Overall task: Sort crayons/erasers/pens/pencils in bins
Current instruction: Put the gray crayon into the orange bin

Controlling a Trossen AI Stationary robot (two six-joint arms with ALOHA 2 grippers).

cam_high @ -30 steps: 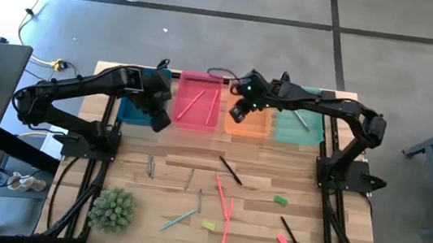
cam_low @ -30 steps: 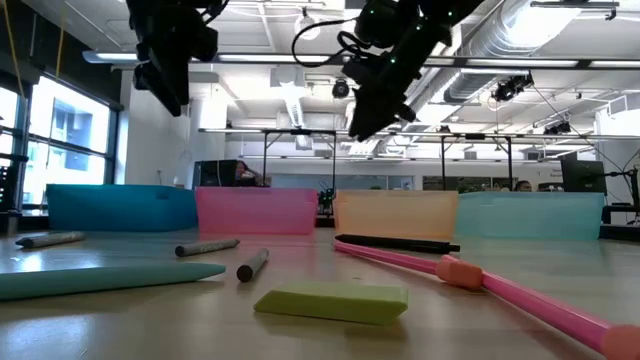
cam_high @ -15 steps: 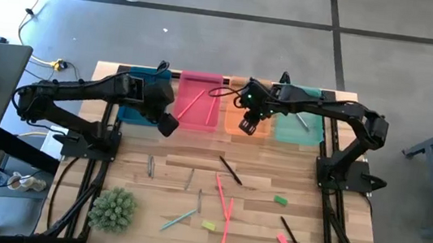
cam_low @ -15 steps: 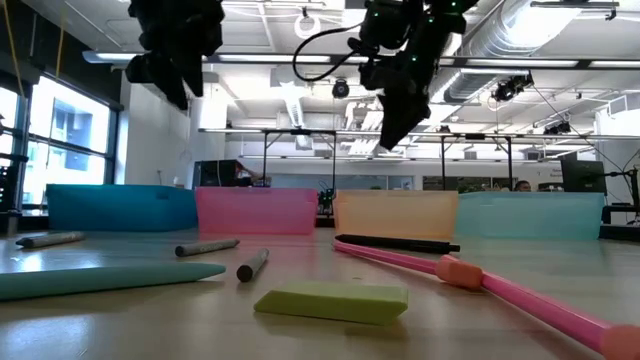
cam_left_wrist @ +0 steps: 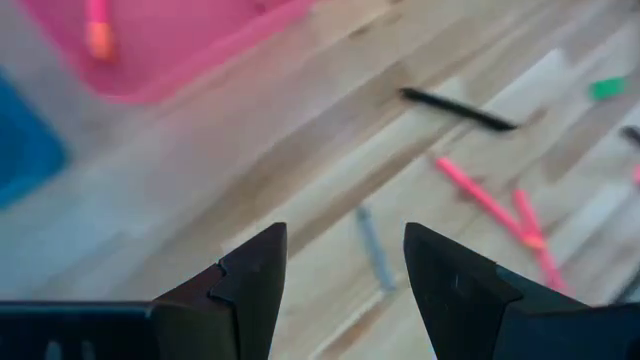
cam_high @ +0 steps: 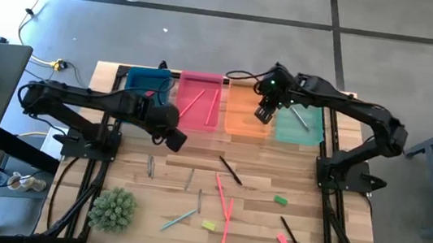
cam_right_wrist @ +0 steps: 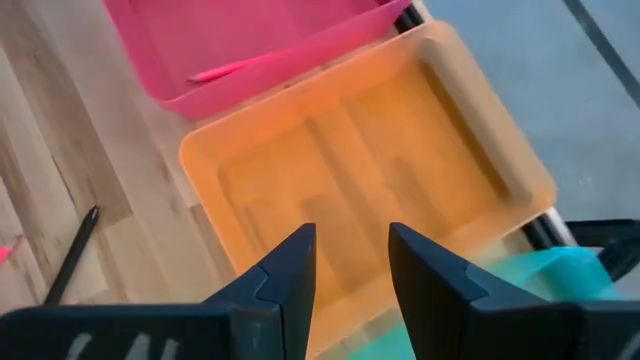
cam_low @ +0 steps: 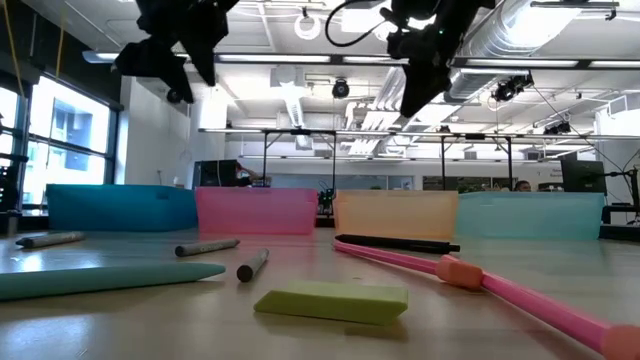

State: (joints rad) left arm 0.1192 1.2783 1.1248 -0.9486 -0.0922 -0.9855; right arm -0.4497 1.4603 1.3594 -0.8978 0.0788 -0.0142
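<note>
Four bins stand in a row at the far edge: blue [cam_high: 146,82], pink [cam_high: 199,103] with two pink sticks, orange [cam_high: 241,116], teal [cam_high: 302,127]. Short grey crayons [cam_high: 151,166] [cam_high: 189,179] [cam_high: 199,200] lie on the table. Erasers lie nearer: green [cam_high: 279,200], yellow [cam_high: 208,225], pink [cam_high: 282,240]. My left gripper [cam_high: 173,139] [cam_left_wrist: 345,232] is open and empty above the table, just in front of the pink bin. My right gripper [cam_high: 265,115] [cam_right_wrist: 350,232] is open and empty above the right side of the orange bin [cam_right_wrist: 380,150].
Long pink pencils [cam_high: 220,194] [cam_high: 227,221], dark pens [cam_high: 230,170] [cam_high: 291,235] and a teal pencil [cam_high: 178,219] lie in the table's middle. A green spiky plant [cam_high: 112,208] stands at the near left. A grey stick [cam_high: 302,119] lies in the teal bin.
My left gripper has gone from over the blue bin's right edge toward the table's near edge and right, out over the bare table. My right gripper has gone toward the table's right edge, from the orange bin's left side to its right side.
</note>
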